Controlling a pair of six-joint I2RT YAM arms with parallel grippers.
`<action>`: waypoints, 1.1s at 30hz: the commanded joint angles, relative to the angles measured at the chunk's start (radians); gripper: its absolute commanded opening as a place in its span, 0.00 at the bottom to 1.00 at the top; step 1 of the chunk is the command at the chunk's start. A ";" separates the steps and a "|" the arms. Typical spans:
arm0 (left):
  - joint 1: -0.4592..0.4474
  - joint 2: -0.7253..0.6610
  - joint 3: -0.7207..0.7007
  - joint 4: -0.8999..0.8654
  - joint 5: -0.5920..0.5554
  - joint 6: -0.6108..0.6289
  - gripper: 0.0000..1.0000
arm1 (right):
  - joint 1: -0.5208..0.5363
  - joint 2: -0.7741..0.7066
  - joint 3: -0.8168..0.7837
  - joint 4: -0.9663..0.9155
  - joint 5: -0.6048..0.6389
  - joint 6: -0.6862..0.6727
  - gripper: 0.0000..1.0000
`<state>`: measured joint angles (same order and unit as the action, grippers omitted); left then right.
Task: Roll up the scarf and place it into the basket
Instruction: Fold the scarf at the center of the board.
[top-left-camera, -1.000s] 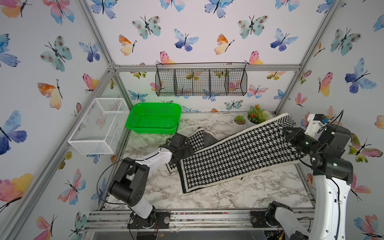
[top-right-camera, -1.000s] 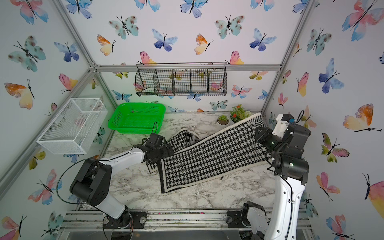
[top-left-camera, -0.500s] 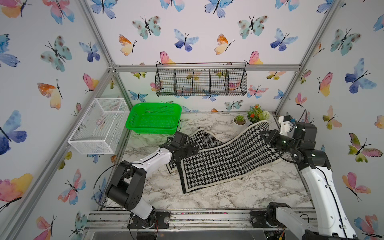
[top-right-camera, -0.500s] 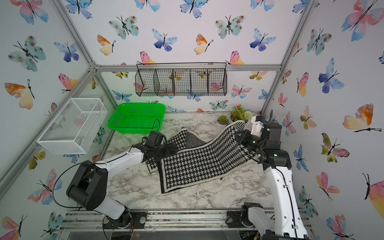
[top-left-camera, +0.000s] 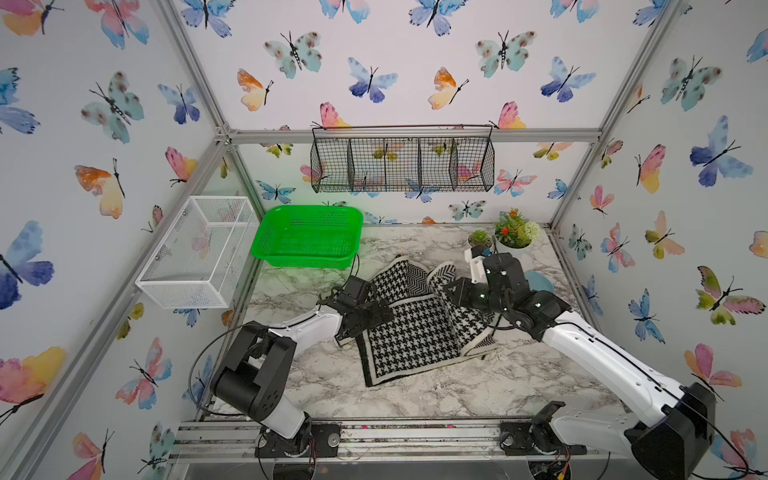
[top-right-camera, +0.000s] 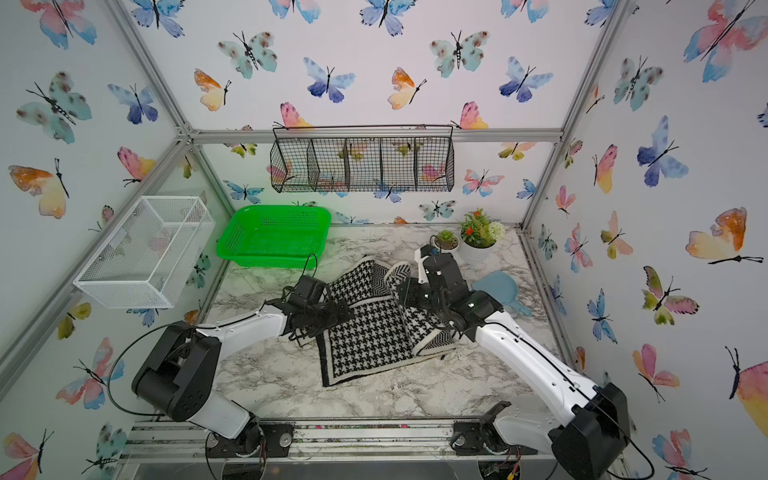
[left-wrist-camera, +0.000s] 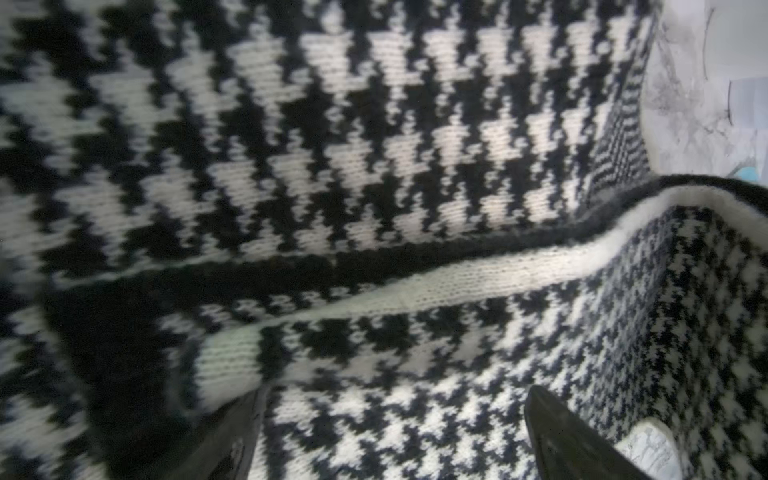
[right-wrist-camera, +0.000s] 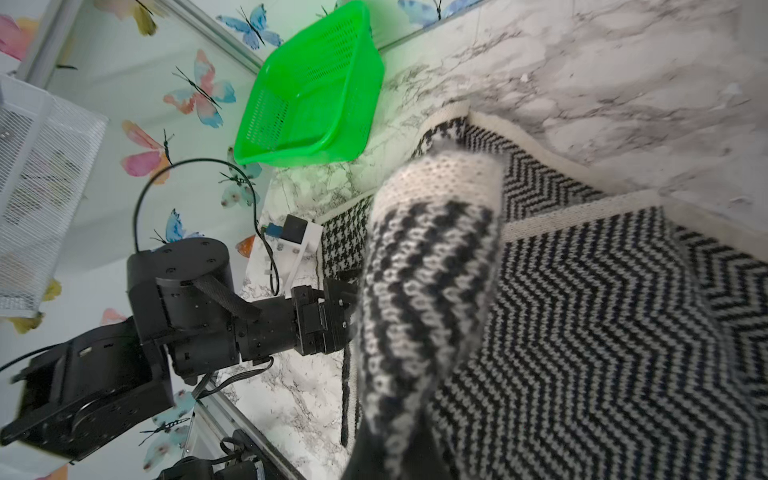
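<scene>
Scarf (top-left-camera: 415, 332) first: we see the black-and-white houndstooth knit lying across the middle of the marble table (top-left-camera: 415, 395), its near end flat and its far right end lifted and folded back over the flat part. We find the right gripper (top-left-camera: 449, 289) clamped together on that raised end. In the right wrist view the pinched piece of scarf stands close before the lens, with the herringbone reverse side spread beneath it. The left gripper (top-left-camera: 376, 313) sits at the scarf's left edge with its jaws apart. In the left wrist view its two dark fingertips (left-wrist-camera: 552, 419) are spread close over the weave, and we cannot tell whether they touch it. Beyond the scarf, the green basket (top-left-camera: 307, 262) stands in the far left corner of the table, apart from the cloth. Two small potted plants (top-left-camera: 513, 232) occupy the far right corner, and a pale blue scoop (top-right-camera: 496, 286) lies near the right edge, beside the right arm. A white mesh box (top-left-camera: 195, 253) hangs on the left wall, and a black wire rack (top-left-camera: 403, 162) on the back wall.
</scene>
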<state>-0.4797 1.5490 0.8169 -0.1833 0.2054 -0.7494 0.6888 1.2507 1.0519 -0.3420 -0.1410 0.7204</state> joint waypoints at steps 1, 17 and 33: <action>0.044 -0.076 -0.021 -0.004 0.013 -0.004 0.99 | 0.064 0.064 -0.019 0.109 0.091 0.056 0.01; 0.161 -0.230 -0.137 -0.020 0.100 0.028 0.98 | 0.234 0.430 0.109 0.322 0.101 0.155 0.01; 0.200 -0.279 -0.176 -0.025 0.105 0.042 0.98 | 0.316 0.570 0.096 0.449 0.031 0.216 0.03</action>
<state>-0.2905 1.2915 0.6449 -0.1913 0.2955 -0.7284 0.9802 1.8053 1.1606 0.0418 -0.0776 0.9115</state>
